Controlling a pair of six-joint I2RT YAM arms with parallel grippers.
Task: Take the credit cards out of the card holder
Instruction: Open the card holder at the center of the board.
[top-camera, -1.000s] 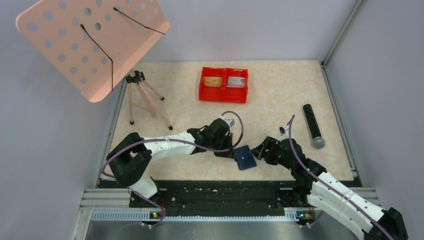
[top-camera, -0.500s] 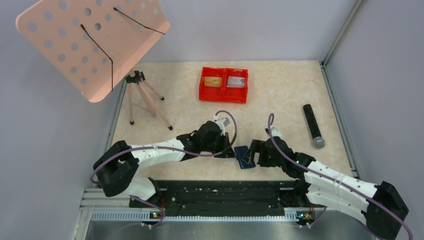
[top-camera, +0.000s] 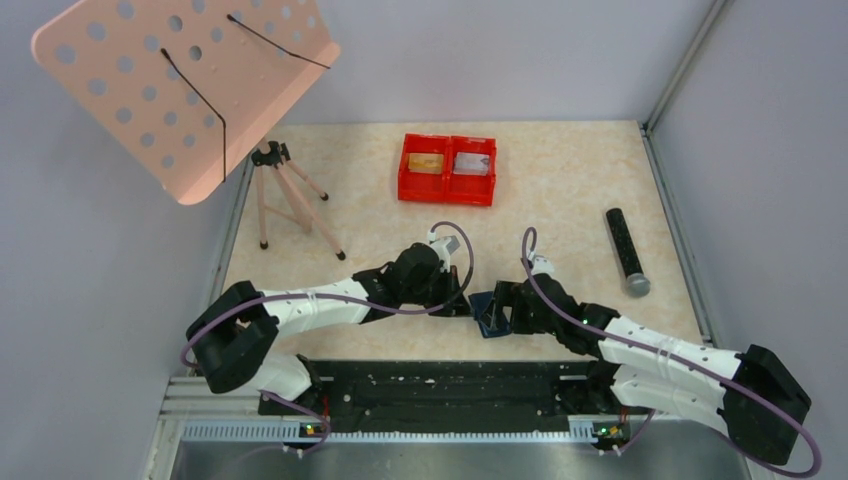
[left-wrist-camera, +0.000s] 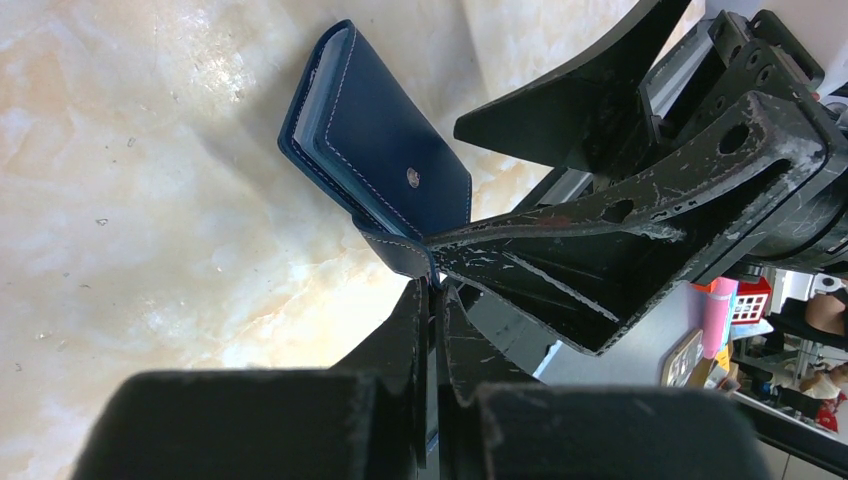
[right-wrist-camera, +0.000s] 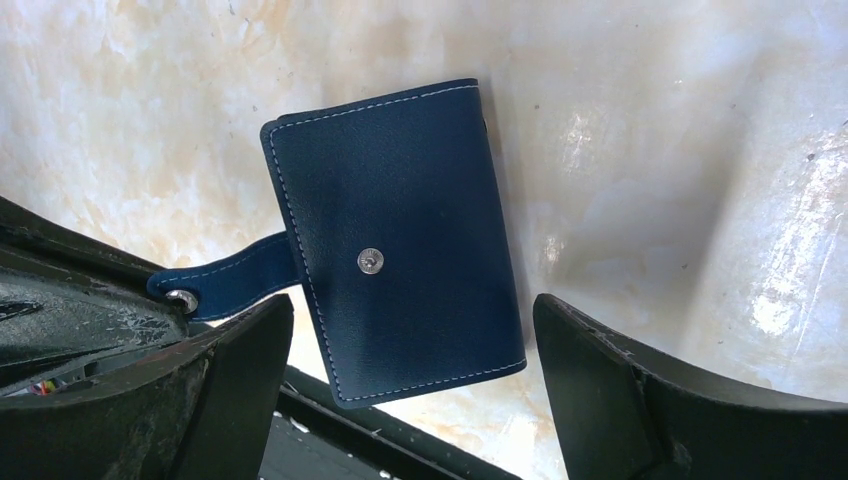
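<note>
Wallet (right-wrist-camera: 400, 240): folded, near table's (top-camera: 560, 200) 6 o'clock edge.
Left gripper (left-wrist-camera: 432, 290): clamped on its tab (left-wrist-camera: 400, 255).
Right gripper (right-wrist-camera: 412, 305): spread wide, straddling wallet.

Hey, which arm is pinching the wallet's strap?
The left arm, jaws shut on the strap; the right arm has open jaws either side of the wallet.

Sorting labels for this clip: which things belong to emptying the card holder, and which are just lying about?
Job in hand: card holder; left hand, shut on its tab; right hand, open, either side of it; gold card and silver card in the red tray.
Lying about: black cylinder; tripod; pink perforated board.
</note>
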